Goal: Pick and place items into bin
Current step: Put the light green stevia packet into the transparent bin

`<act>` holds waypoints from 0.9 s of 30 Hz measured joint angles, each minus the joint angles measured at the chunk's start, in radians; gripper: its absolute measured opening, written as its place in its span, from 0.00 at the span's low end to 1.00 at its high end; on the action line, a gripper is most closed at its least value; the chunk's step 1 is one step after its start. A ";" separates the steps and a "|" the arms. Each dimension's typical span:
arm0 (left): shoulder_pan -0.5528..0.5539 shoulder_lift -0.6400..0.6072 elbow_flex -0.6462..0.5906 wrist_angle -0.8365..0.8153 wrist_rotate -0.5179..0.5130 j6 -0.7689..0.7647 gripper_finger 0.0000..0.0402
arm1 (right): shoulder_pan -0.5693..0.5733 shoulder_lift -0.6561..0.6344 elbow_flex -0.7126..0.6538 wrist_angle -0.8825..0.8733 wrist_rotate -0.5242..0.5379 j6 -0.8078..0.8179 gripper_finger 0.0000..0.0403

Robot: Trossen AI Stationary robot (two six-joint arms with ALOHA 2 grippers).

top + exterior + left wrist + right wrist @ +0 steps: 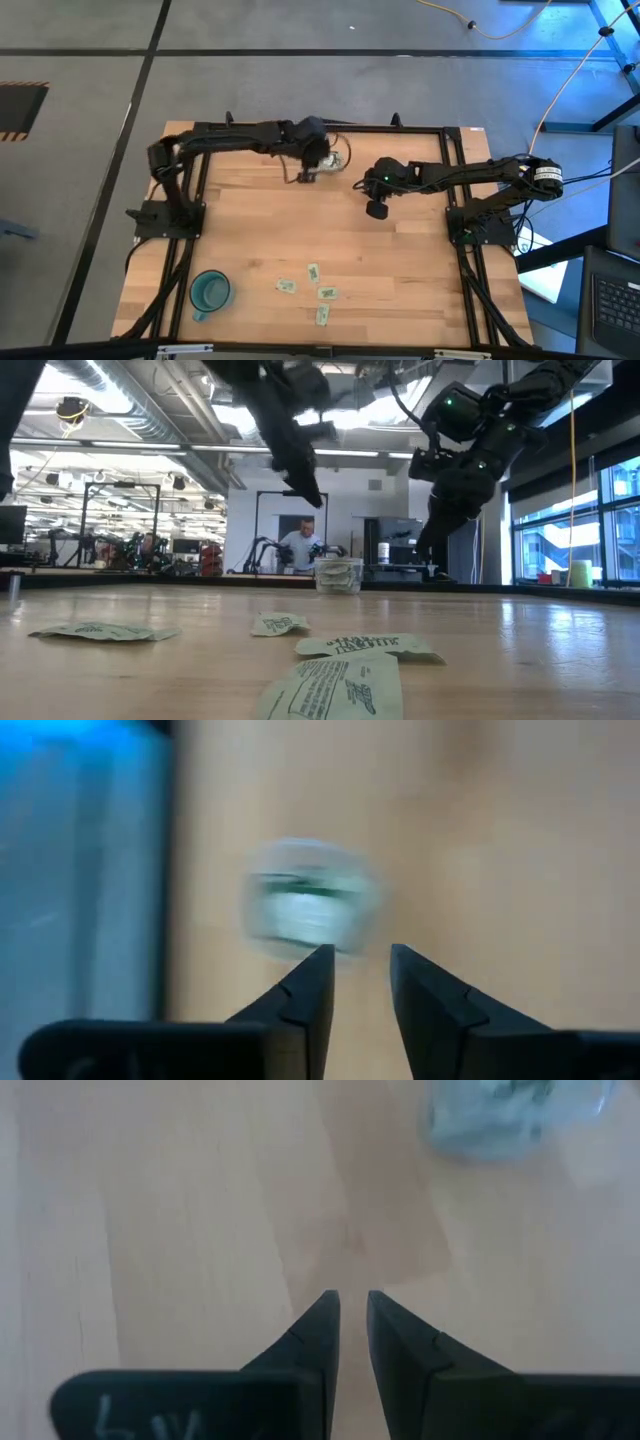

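**High view: drop at the bin, four packets left to fetch**

The bin (333, 156) sits at the counter's (400, 250) far edge, holding packets already. My left gripper (312, 172) hovers just beside it, fingers spread with a clear gap and nothing between them, so I judge this drop done. My right gripper (377, 209) waits nearby above bare wood, fingers slightly apart, empty. Four packets (313, 272) lie near the front edge, beside the teal cup (210, 292). Next I must reach one and pinch it flat.
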 joint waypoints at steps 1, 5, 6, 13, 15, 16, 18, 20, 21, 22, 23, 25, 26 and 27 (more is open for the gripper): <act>-0.019 -0.021 0.000 -0.055 0.045 0.005 0.23 | 0.000 0.000 0.000 -0.019 0.000 0.015 0.15; -0.133 -0.074 -0.002 -0.211 0.134 -0.019 0.21 | 0.000 0.000 0.000 -0.046 0.000 0.039 0.15; -0.169 -0.076 -0.002 -0.234 0.135 -0.033 0.21 | 0.000 0.000 0.000 -0.044 0.000 0.039 0.15; -0.421 -0.058 -0.014 -0.276 0.136 -0.148 0.25 | 0.001 0.000 0.000 -0.039 0.000 0.054 0.15; -0.476 -0.056 -0.037 -0.251 0.128 -0.207 0.27 | 0.002 0.000 -0.005 -0.031 0.000 0.071 0.15; -0.503 -0.055 -0.048 -0.257 0.122 -0.238 0.28 | 0.004 0.000 -0.009 -0.031 0.000 0.072 0.15; -0.551 -0.055 -0.079 -0.244 0.119 -0.301 0.30 | 0.009 0.000 -0.024 -0.019 0.000 0.083 0.15; -0.596 -0.055 -0.131 -0.197 0.117 -0.363 0.30 | 0.017 0.000 -0.046 0.007 0.001 0.100 0.15; -0.617 -0.055 -0.156 -0.175 0.114 -0.393 0.29 | 0.021 0.000 -0.059 0.022 0.001 0.107 0.15; -0.638 -0.055 -0.182 -0.139 0.113 -0.416 0.28 | 0.023 0.000 -0.071 0.039 0.000 0.118 0.15; -0.659 -0.055 -0.205 -0.097 0.112 -0.434 0.28 | 0.026 0.000 -0.081 0.048 0.000 0.123 0.15; -0.695 -0.055 -0.253 -0.033 0.105 -0.464 0.26 | 0.028 0.000 -0.092 0.059 0.000 0.137 0.15; -0.712 -0.055 -0.273 -0.021 0.092 -0.481 0.25 | 0.028 0.000 -0.094 0.060 0.000 0.149 0.15; -0.727 -0.054 -0.289 -0.010 0.077 -0.500 0.24 | 0.027 0.000 -0.095 0.062 0.001 0.158 0.15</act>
